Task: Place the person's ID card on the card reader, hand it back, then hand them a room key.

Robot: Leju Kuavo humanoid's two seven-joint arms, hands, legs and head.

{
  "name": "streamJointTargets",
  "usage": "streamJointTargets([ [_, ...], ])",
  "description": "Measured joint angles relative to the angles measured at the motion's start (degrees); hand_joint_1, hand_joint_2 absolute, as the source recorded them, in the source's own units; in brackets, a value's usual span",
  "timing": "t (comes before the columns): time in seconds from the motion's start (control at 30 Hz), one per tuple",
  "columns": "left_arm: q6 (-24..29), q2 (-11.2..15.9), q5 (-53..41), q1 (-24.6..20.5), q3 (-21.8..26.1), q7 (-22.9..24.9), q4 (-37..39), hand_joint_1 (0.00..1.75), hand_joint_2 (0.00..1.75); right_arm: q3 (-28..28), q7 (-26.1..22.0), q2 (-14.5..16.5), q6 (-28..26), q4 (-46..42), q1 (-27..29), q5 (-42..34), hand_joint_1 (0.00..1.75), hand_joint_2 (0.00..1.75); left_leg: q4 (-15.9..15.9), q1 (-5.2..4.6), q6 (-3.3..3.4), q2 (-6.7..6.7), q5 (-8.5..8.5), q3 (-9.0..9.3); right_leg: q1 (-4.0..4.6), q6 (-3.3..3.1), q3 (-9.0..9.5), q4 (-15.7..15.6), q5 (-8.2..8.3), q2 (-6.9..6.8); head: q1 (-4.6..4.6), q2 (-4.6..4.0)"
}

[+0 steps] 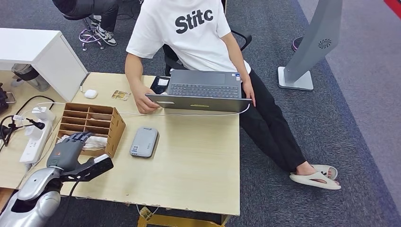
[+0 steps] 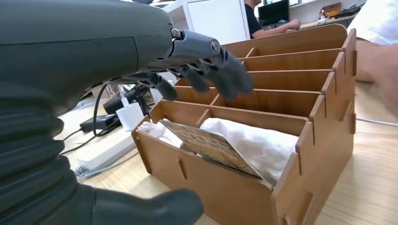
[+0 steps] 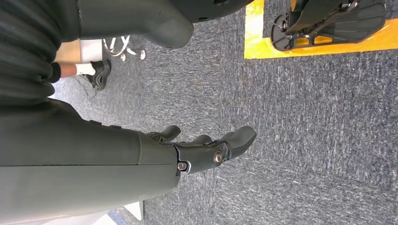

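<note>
— Left hand (image 1: 71, 147)?
— Hovering over the near row of the wooden slotted organizer (image 1: 116, 124), fingers (image 2: 220, 75) spread and slightly curled, holding nothing.
— Room key?
— Patterned card (image 2: 211, 146) leaning in the nearest slot, beside white cloth (image 2: 253, 140).
— Card reader (image 1: 144, 141)?
— Flat on the table (image 1: 198, 161), just beside the organizer.
— Right hand (image 3: 206, 150)?
— Hanging above carpet, fingers loosely apart, empty.

Blue-grey carpet (image 1: 340, 142) covers the floor around a light wooden table (image 1: 198, 161). A white cabinet (image 1: 42, 52) and a grey stand (image 1: 312, 42), perhaps a kiosk, sit beyond.
</note>
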Motion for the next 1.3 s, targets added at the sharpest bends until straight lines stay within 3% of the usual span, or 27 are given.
streamJointTargets([
  [0.03,0.1,0.0,-0.3,0.0,0.0,0.1,0.0,1.55,1.75,0.0,0.0,0.0,0.0,0.0,0.0,0.0,0.0,1.75,0.0,0.0,0.0,0.0,0.0,0.0,0.0,0.0,0.0,0.0,0.0,0.0,0.0,0.0],
  [0.43,6.1,-0.7,-6.2,-0.5,-0.8,1.0,0.6,1.75,1.75,0.0,0.0,0.0,0.0,0.0,0.0,0.6,0.0,1.75,0.0,0.0,0.0,0.0,0.0,0.0,0.0,0.0,0.0,0.0,0.0,0.02,0.0,0.01],
  [0.97,20.0,-3.8,-11.0,-1.9,-0.6,-0.3,2.9,1.75,1.75,0.0,-0.2,0.0,-0.1,0.0,-0.2,1.5,0.0,1.75,0.0,0.0,-0.01,-0.02,0.01,0.0,0.0,-0.01,0.01,0.0,0.01,-0.02,0.0,0.01],
  [1.3,22.0,-3.7,-4.9,-5.8,2.7,-3.4,-4.4,1.75,1.75,0.0,-0.4,0.0,-0.8,0.0,-0.2,1.5,0.0,1.75,0.0,0.0,-0.01,-0.02,0.01,0.0,0.0,-0.01,0.01,0.0,0.01,-0.02,0.0,0.01],
])
